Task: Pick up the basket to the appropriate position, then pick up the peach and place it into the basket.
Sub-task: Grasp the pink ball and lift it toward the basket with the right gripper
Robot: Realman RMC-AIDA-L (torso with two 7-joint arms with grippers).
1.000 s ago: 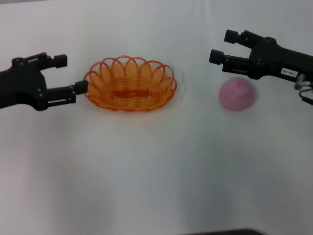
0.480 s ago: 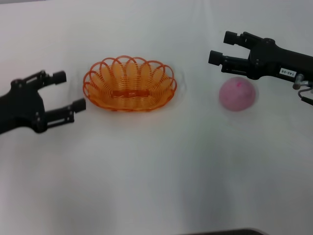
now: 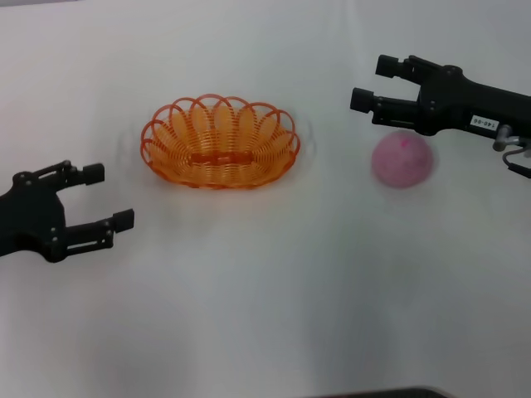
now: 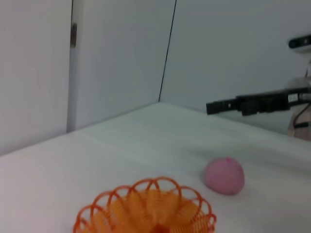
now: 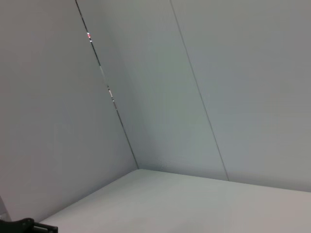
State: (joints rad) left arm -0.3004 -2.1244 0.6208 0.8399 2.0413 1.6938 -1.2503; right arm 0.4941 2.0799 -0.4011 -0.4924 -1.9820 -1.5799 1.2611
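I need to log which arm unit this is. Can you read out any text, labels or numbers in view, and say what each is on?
White sticker on the right arm, just behind the right gripper: a short printed code, too small and blurred to read.
Basket, peach, left gripper and table: no text visible.

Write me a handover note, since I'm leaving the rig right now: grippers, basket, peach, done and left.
Left gripper: open, empty, off the basket's left side and nearer the robot.
Right gripper: open, empty, just beyond the peach.
Basket: upright on the white table, holding nothing.
Peach: on the table to the basket's right, apart from it.
Done: nothing visible confirms it.
Left: grasp the peach, place it into the basket.
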